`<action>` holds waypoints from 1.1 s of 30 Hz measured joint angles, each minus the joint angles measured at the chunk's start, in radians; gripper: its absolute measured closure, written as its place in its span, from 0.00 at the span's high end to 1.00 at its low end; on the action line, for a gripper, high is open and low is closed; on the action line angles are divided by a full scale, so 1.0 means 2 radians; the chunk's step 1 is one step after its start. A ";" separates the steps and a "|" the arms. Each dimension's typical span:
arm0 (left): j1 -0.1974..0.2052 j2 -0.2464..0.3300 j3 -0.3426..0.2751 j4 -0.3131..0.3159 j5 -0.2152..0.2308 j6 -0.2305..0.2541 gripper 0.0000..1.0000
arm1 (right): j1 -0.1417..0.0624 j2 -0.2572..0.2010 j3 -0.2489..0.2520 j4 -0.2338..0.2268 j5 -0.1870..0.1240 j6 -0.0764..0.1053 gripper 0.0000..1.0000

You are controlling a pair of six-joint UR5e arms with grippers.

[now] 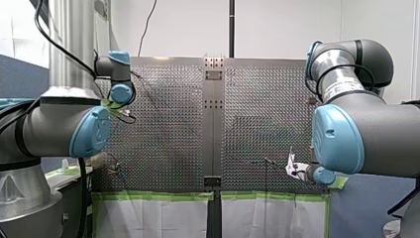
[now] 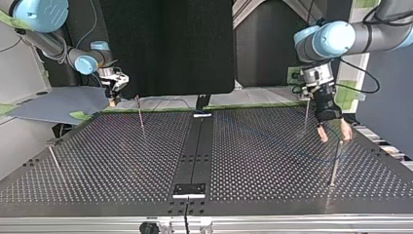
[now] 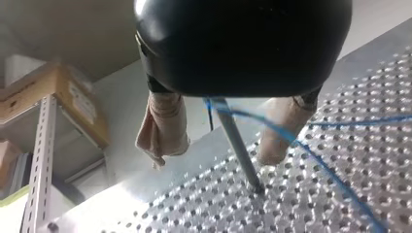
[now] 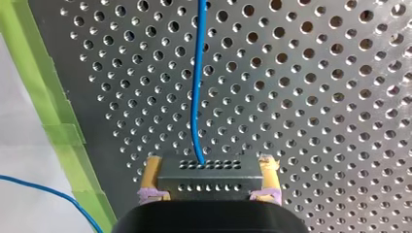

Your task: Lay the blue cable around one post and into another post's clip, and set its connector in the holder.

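Observation:
My left gripper (image 3: pixel 218 141) stands open, its beige pads (image 3: pixel 163 128) on either side of a thin metal post (image 3: pixel 240 150). The blue cable (image 3: pixel 335 179) runs past that post near its top and off across the perforated plate. In the top view my left gripper (image 2: pixel 334 134) hangs over the post (image 2: pixel 335 165) at the view's right. My right gripper (image 4: pixel 209 165), with yellow pads, is shut on the dark connector (image 4: pixel 209 177), just above the plate. The cable (image 4: pixel 196 97) leads straight ahead out of the connector. At the top view's far left, my right gripper (image 2: pixel 114 95) hovers near the plate's far edge.
Other thin posts (image 2: pixel 140 114) (image 2: pixel 54 158) (image 2: pixel 306 114) stand on the perforated table (image 2: pixel 122 161). A small black block (image 2: pixel 190 189) sits on the centre strip near the top view's front edge. Green tape (image 4: pixel 58 126) lines the plate's edge beside my right gripper.

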 joint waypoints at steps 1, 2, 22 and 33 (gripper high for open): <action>0.000 -0.005 0.005 0.000 -0.001 -0.006 1.00 | 0.000 0.000 0.000 0.000 0.000 0.000 0.00; 0.001 -0.010 0.009 -0.001 -0.001 -0.010 1.00 | 0.000 0.000 0.000 -0.001 0.000 0.000 0.00; 0.015 -0.073 0.093 -0.045 -0.019 -0.034 1.00 | 0.004 0.000 -0.004 0.002 0.000 -0.001 0.00; 0.018 -0.079 0.135 -0.051 -0.017 -0.033 1.00 | 0.005 0.000 -0.004 0.003 0.000 -0.001 0.00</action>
